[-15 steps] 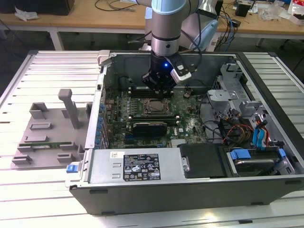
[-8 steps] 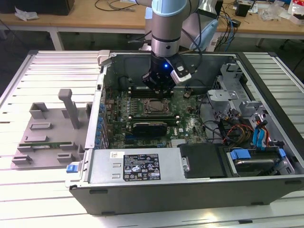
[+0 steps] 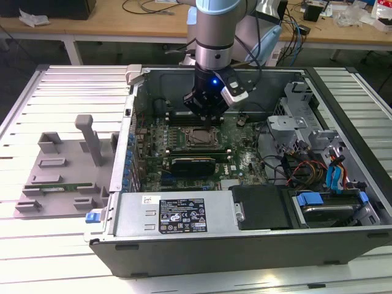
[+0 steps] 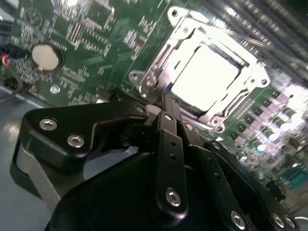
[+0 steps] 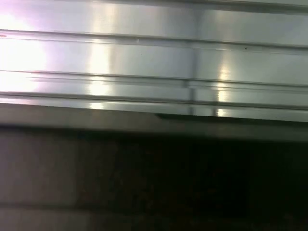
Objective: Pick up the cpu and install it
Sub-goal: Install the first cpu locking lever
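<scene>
The cpu is a pale, brightly lit square lying flat inside the metal socket frame of the green motherboard. In the exterior view the cpu sits in the socket at the middle of the board. My gripper hangs straight down just above the socket's far edge. In the second wrist view the gripper has its black fingers pressed together with nothing between them, the tip next to the socket frame's edge.
The motherboard lies in an open computer case, with drive bays and cables at the exterior view's right. A grey fixture holding a green memory stick stands on the slatted table at the left. Bright metal slats appear in the first wrist view.
</scene>
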`<state>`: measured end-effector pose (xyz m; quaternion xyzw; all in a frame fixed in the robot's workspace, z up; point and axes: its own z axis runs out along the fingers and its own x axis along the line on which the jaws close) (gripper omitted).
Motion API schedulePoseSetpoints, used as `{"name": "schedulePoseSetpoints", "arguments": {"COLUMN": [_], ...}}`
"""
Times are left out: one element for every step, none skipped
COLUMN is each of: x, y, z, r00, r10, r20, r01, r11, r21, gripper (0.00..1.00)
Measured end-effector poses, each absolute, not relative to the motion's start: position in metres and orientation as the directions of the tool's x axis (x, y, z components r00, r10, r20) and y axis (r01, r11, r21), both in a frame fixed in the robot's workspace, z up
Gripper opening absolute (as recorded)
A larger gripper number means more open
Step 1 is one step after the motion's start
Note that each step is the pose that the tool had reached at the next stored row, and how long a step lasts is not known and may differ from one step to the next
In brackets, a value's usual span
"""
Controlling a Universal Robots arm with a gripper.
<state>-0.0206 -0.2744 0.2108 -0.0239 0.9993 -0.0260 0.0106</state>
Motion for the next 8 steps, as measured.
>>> {"name": "schedulePoseSetpoints", "arguments": {"x": [-0.021, -0.021, -0.021, -0.021, -0.021, -0.022, -0.022, -0.022], "y": [-0.276, -0.277, -0.279, -0.283, -0.287, -0.289, -0.29, -0.29], "z": [0.211, 0.211, 0.211, 0.211, 0.211, 0.212, 0.215, 0.217], "r00": [-0.999, -0.999, -0.999, -0.999, -0.999, -0.999, -0.999, -0.999], "r10": [-0.049, -0.049, -0.049, -0.049, -0.049, -0.049, -0.049, -0.049], "r20": [-0.019, -0.019, -0.019, -0.019, -0.019, -0.019, -0.019, -0.019], "r01": [-0.047, -0.047, -0.047, -0.047, -0.047, -0.047, -0.047, -0.047], "r11": [0.997, 0.996, 0.996, 0.996, 0.995, 0.995, 0.994, 0.994], "r21": [-0.063, -0.069, -0.074, -0.08, -0.088, -0.093, -0.096, -0.097], "gripper": [0.11, 0.11, 0.11, 0.11, 0.11, 0.11, 0.11, 0.11]}}
